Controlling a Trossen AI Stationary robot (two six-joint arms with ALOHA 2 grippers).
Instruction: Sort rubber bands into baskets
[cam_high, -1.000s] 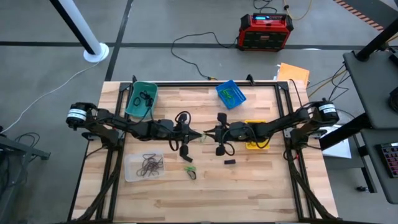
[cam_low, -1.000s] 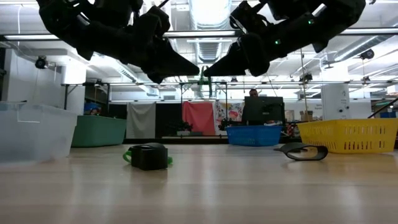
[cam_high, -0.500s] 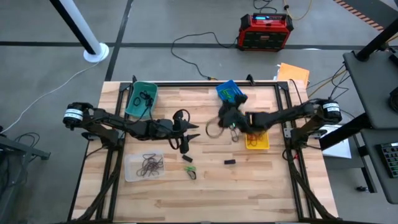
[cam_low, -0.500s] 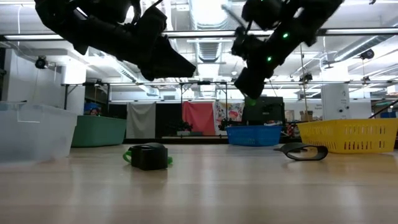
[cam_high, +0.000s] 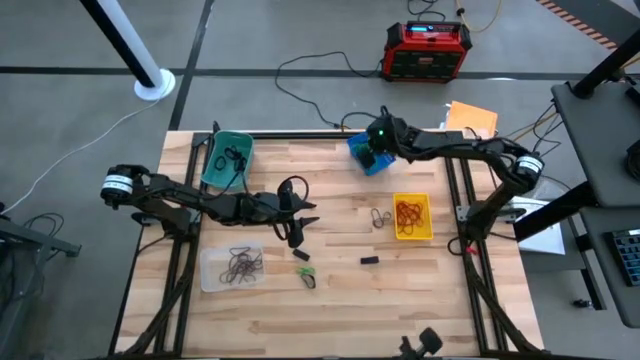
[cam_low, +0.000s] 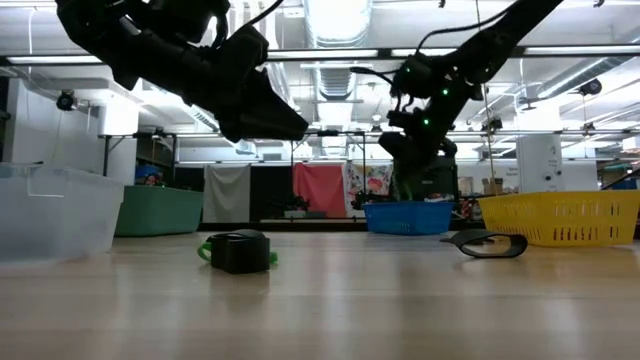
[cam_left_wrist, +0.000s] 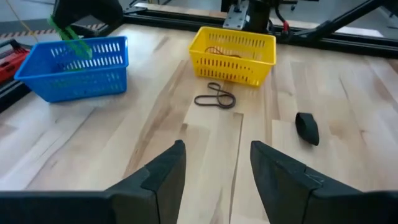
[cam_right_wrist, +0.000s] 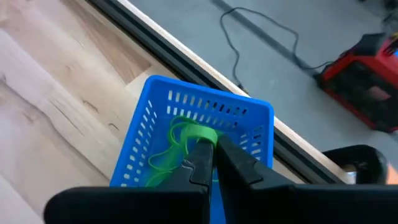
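Observation:
My right gripper (cam_high: 370, 152) is over the blue basket (cam_high: 366, 157) at the table's far edge, shut on a green rubber band (cam_right_wrist: 191, 133). My left gripper (cam_left_wrist: 214, 168) stands open above the table's middle, with nothing between its fingers. A dark rubber band (cam_left_wrist: 215, 98) lies flat on the wood beside the yellow basket (cam_high: 412, 216), which holds red bands. The teal basket (cam_high: 228, 158) stands at the far left and the clear basket (cam_high: 232, 268) with dark bands at the near left. Another green band (cam_high: 305, 273) lies near the table's middle. My right gripper pinches the green rubber band (cam_right_wrist: 198, 135) between its two shut fingers, right at their free ends. The fingers slant down from above the basket. The band hangs slack from them (cam_left_wrist: 69, 36) into the blue basket's opening.
A small black loop (cam_left_wrist: 306, 127) lies on the wood near the yellow basket, a small black block sits by the green band (cam_low: 240, 250). Black rails frame the table. Bare wood lies across the near half.
My right gripper has swung from the table's middle, where it met my left gripper, toward the far edge and over the blue basket, carrying the green band and turning as it went. My left gripper has opened and stayed in place.

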